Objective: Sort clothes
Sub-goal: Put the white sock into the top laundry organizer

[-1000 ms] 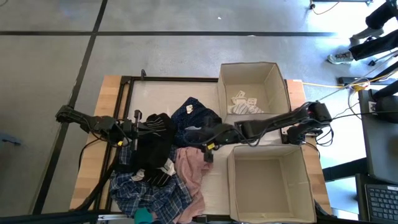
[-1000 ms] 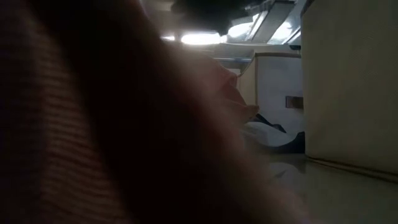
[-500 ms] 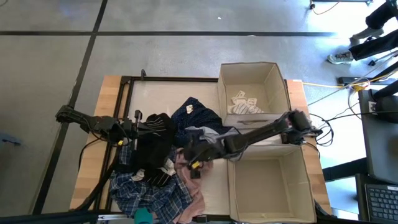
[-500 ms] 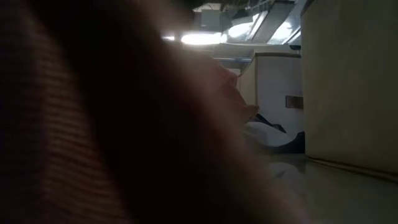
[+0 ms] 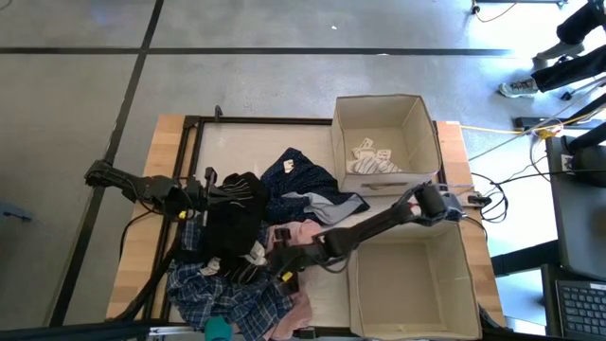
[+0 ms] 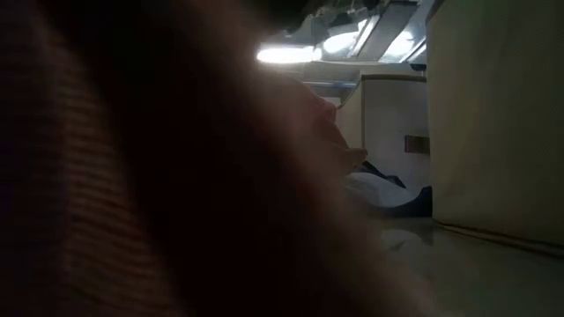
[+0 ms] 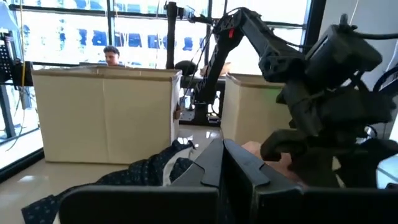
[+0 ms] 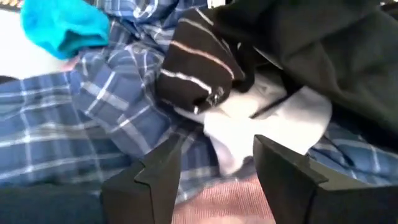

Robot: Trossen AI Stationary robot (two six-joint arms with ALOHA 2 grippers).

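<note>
The clothes (image 5: 256, 237) lie heaped on the table's (image 5: 166, 128) left half; two boxes (image 5: 383, 137) stand right, one behind the other, a garment (image 5: 371, 159) in the far one.

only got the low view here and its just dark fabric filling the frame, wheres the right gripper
Observer: The right gripper is stretched across the table over the clothes pile, above the pink garment next to the black garment.
Operator: is it holding anything
Observer: No, its fingers stand open and empty over a white piece lying on the blue-white plaid garment.
Operator: and the left one
Observer: The left gripper is shut at the pile's left edge, by the black garment.
Operator: anything sorted yet
Observer: A cream-white garment lies in the far box; the near box shows nothing inside.
</note>
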